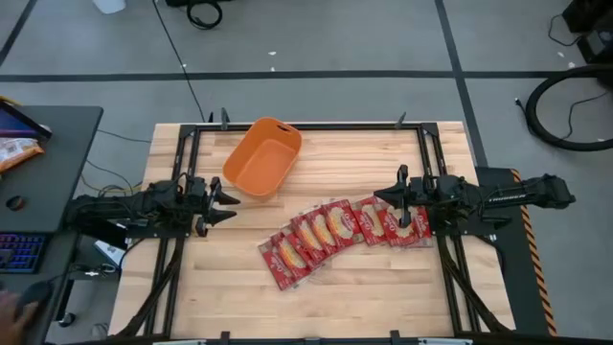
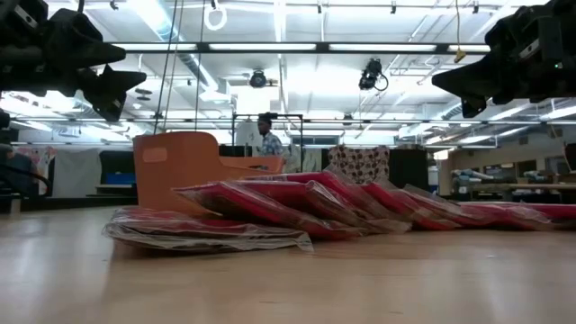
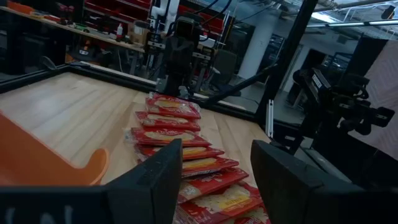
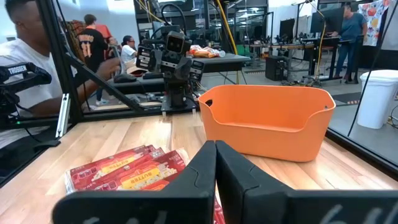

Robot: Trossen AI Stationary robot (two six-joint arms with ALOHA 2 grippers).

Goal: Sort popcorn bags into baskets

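Note:
Several red popcorn bags (image 1: pixel 330 230) lie in an overlapping row across the middle of the table, each leaning on its neighbour (image 2: pixel 297 202) (image 3: pixel 180 149) (image 4: pixel 124 171). The orange basket (image 1: pixel 263 158) stands toward the far left of the row (image 2: pixel 175 166) (image 3: pixel 37 162) (image 4: pixel 267 121). My left gripper (image 1: pixel 230 201) hangs open above the table, left of the row (image 3: pixel 214 186) (image 2: pixel 108 85). My right gripper (image 1: pixel 381 198) is shut and hovers high over the row's right end (image 4: pixel 216 177) (image 2: pixel 459 85).
Black frame rails (image 1: pixel 187 172) run along the table's left, right and far edges. A side table (image 1: pixel 48 163) on the left carries an orange-and-white packet (image 1: pixel 14 149). Bare wood shows in front of the row (image 1: pixel 364 297). People (image 4: pixel 25 56) are in the room beyond.

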